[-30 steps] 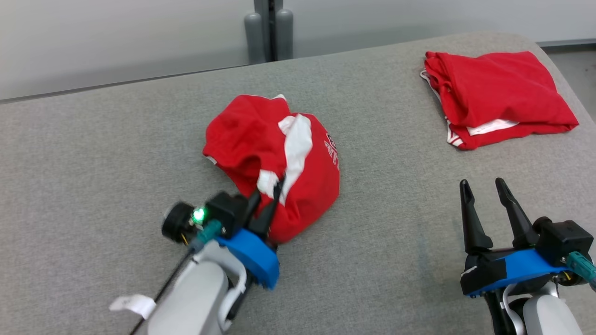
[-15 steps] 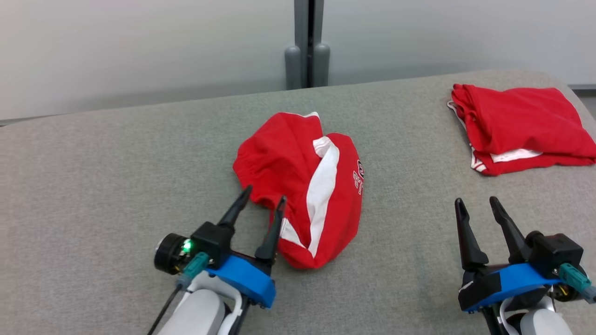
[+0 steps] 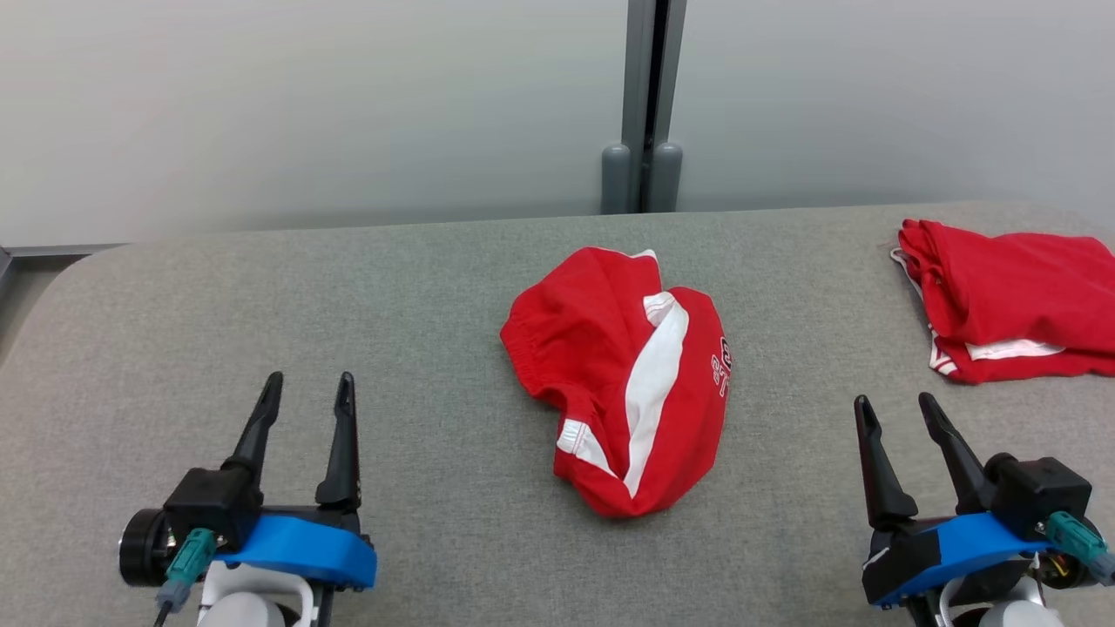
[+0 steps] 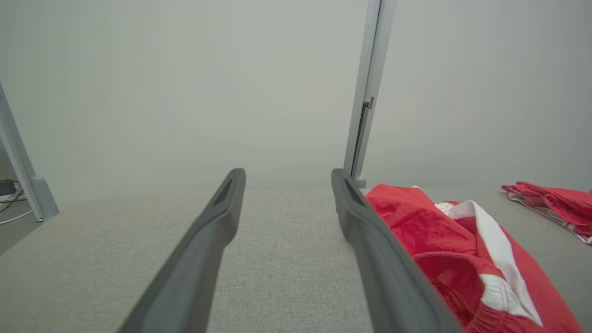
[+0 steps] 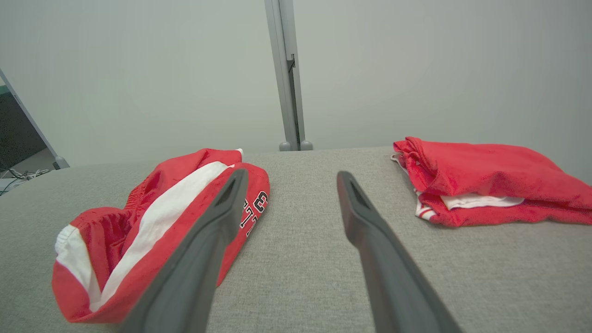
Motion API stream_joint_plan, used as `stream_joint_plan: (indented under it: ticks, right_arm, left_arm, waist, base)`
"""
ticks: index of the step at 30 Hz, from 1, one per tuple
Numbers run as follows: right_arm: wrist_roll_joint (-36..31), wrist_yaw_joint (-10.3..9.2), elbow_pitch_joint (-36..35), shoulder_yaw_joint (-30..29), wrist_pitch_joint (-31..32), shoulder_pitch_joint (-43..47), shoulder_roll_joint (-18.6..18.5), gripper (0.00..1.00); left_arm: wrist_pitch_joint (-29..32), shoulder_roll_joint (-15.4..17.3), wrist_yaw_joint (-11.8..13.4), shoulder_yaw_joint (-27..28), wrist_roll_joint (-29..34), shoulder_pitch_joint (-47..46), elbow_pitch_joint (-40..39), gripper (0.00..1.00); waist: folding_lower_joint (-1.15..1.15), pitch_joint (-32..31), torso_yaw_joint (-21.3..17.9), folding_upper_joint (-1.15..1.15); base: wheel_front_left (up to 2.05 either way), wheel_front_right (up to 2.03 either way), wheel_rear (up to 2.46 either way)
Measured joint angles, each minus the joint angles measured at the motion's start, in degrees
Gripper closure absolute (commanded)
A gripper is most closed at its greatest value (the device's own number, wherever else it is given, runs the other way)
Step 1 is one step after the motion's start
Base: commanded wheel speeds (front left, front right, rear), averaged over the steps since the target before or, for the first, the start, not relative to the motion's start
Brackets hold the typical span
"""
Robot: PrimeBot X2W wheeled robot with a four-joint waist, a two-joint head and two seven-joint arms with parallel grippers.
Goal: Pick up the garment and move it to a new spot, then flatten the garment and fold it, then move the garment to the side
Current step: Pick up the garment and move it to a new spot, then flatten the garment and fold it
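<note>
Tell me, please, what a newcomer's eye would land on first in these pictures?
The crumpled red garment with its white stripe, in the middle of the grey table, stands out first. A folded red garment lies at the table's far right. The left gripper and right gripper sit open and empty at the near edge, either side of the crumpled one.

A grey padded table [image 3: 348,296] carried 2 obstacles: a crumpled red garment [image 3: 623,383] at its middle and a folded red garment [image 3: 1015,305] at its far right corner. Bare fabric lay between them and across the table's left half. A grey post [image 3: 645,104] stood behind the far edge.
</note>
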Motion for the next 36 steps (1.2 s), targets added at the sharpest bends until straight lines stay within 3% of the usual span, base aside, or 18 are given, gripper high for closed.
stream_joint_plan:
  ticks: [16,33,36]
  right_arm:
    - [0.1,0.0,-4.5,-0.5,1.1,4.7,0.0,0.0]
    - [-0.2,0.0,-6.9,-1.1,2.5,6.6,0.0,0.0]
    - [-0.2,0.0,-6.9,-1.1,2.6,6.6,0.0,0.0]
  left_arm:
    - [0.0,0.8,2.4,7.1,0.6,10.7,-4.4,0.0]
    - [0.0,0.6,1.7,7.7,1.7,12.3,-4.9,0.0]
    - [0.0,0.2,0.4,5.7,2.3,10.8,-4.8,0.0]
  waist:
    - [0.0,-3.5,3.1,0.0]
    - [0.01,-3.5,2.8,0.0]
    - [0.01,-3.2,2.5,0.0]
  base:
    - [0.0,0.0,0.0]
    - [0.0,0.0,0.0]
    - [0.0,0.0,0.0]
